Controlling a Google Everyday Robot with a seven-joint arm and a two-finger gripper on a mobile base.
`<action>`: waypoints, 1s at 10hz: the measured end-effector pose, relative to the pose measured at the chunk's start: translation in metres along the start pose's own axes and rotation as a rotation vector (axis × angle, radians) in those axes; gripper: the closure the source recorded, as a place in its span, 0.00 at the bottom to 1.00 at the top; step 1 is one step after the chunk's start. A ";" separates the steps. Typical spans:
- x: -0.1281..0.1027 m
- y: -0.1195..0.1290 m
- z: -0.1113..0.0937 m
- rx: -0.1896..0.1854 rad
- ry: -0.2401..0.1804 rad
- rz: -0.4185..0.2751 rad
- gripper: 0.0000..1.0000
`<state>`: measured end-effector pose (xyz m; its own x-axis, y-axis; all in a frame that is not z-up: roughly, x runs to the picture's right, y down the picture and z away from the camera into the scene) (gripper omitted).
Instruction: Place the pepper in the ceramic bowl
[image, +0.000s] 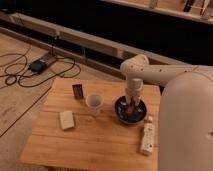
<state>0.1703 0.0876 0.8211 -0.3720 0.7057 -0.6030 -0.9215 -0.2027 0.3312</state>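
The dark blue-black ceramic bowl (121, 116) sits on the right half of the wooden table (95, 142). My gripper (131, 107) reaches straight down from the white arm towards the bowl's mouth. A slim dark-red pepper (131, 108) hangs upright at the gripper's tip, being let go, with its lower end inside the bowl. I cannot tell whether the pepper touches the bowl's bottom.
A translucent whitish cup (94, 102) stands just left of the bowl. A small dark brown box (77, 91) stands behind it. A beige block (66, 120) lies at the left. A white tube (147, 137) lies right of the bowl. Cables (30, 67) lie on the floor.
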 end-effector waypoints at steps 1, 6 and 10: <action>-0.001 -0.001 0.002 -0.002 -0.003 0.002 0.20; -0.002 -0.002 0.002 -0.012 -0.017 0.002 0.20; -0.002 -0.001 0.001 -0.015 -0.019 0.001 0.20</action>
<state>0.1726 0.0871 0.8231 -0.3710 0.7179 -0.5891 -0.9227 -0.2135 0.3208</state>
